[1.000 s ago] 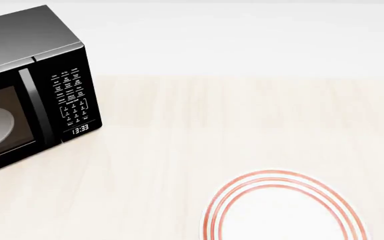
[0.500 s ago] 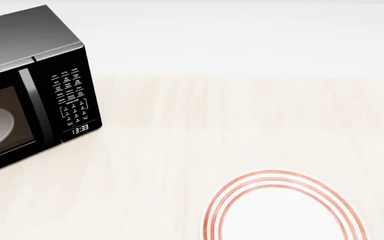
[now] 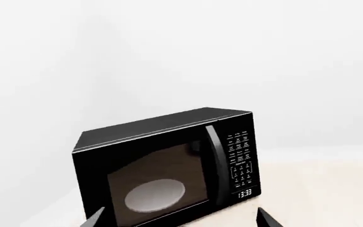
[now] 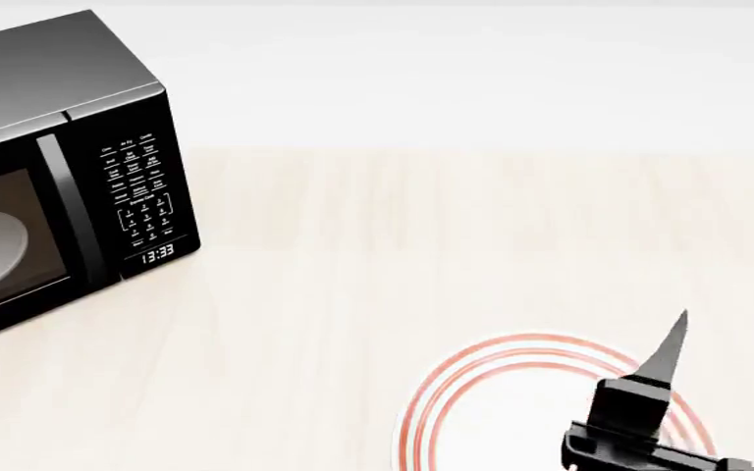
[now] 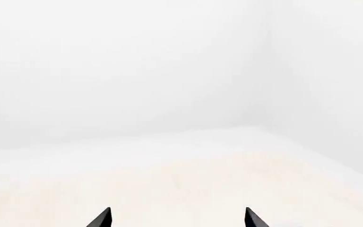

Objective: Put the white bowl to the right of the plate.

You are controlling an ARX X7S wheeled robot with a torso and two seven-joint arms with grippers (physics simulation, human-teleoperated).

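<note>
Pale wood is stretching across one tabletop [image 4: 391,255], running back to plain white walls that are meeting in a corner ahead of the right arm's jaws. One black microwave [image 4: 56,177] is sitting on it, dead ahead of the left gripper [image 3: 178,218] and well off to the left of the right one, its door shut, one pale round tray [image 3: 155,195] showing through the glass and the clock reading 13:33. One plate [image 4: 509,402] with red rings is lying flat directly beneath the right gripper [image 4: 730,392], partly covered by it. Both grippers are standing spread: two dark fingertips [image 5: 102,218] are poking up wide apart with nothing between them, and the left pair is doing likewise. A sliver of the white bowl is showing at the bottom right of the right wrist view.
</note>
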